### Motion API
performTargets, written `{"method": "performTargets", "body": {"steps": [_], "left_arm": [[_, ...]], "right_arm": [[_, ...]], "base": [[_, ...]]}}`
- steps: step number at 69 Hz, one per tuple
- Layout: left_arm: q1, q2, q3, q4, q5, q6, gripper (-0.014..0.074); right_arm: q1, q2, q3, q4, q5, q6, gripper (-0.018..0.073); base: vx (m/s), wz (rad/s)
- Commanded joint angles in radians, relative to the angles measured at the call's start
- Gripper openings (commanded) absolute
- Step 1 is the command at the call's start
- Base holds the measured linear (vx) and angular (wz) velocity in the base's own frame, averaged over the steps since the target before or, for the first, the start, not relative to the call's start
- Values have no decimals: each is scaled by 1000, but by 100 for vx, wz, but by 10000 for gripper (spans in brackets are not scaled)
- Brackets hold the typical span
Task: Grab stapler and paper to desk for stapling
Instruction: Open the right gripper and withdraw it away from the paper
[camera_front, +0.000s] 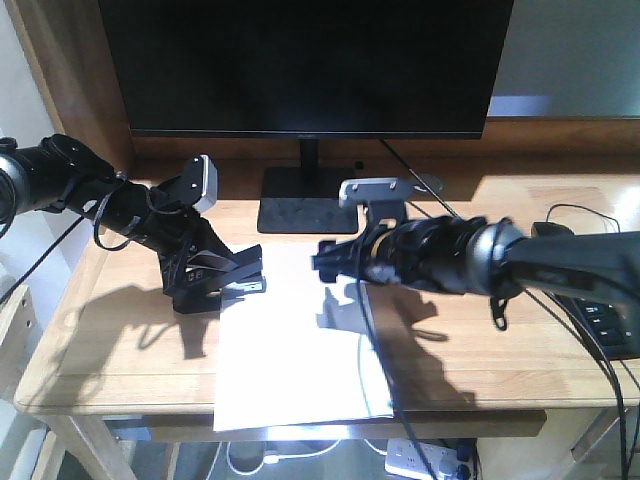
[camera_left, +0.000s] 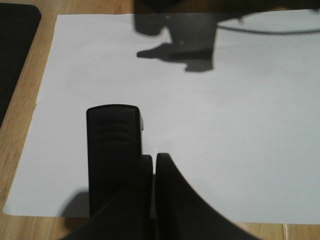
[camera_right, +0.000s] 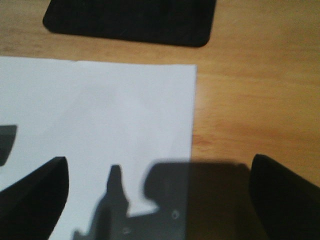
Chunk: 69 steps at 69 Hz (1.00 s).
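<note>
The white paper (camera_front: 300, 370) lies flat on the light wooden desk (camera_front: 120, 340), its near edge hanging over the front rim. The black stapler (camera_left: 112, 145) rests on the paper's left edge (camera_left: 200, 125), right beside my left gripper (camera_left: 154, 165). That gripper's jaws are together, with only a thin slit between them and nothing in it. In the front view, the left gripper (camera_front: 240, 275) is low at the paper's far left corner. My right gripper (camera_front: 335, 262) is open and empty. It hovers (camera_right: 157, 195) over the paper's far right edge (camera_right: 100, 125).
A black monitor (camera_front: 300, 60) stands at the back, its flat base (camera_front: 300, 213) just behind the paper. The base also shows in the right wrist view (camera_right: 130, 20). A black keyboard (camera_front: 610, 320) and cables lie at the right. A power strip (camera_front: 430, 460) lies under the desk.
</note>
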Motion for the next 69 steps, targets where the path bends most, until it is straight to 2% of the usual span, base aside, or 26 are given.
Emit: {"method": "performTargets", "body": {"steps": [1, 10, 24, 33, 44, 69], "left_arm": [[-3, -66, -29, -54, 16, -9, -6], [-3, -66, -29, -54, 16, -9, -6], [-3, -66, -29, -54, 16, -9, -6], [-3, -66, -29, -54, 16, -9, -6], [-3, -66, -29, -54, 16, -9, -6], [-3, -66, -29, -54, 16, -9, -6]], "right_arm": [[-1, -121, -25, -22, 60, -96, 671], [-1, -195, -25, -4, 131, -215, 641], [-1, -318, -25, 104, 218, -406, 606], [-1, -404, -25, 168, 283, -489, 593], [-1, -525, 13, 178, 334, -518, 590], [-1, -970, 344, 178, 162, -511, 590]], "base": [[0, 0], [0, 0], [0, 0], [0, 0], [0, 0], [0, 0]]}}
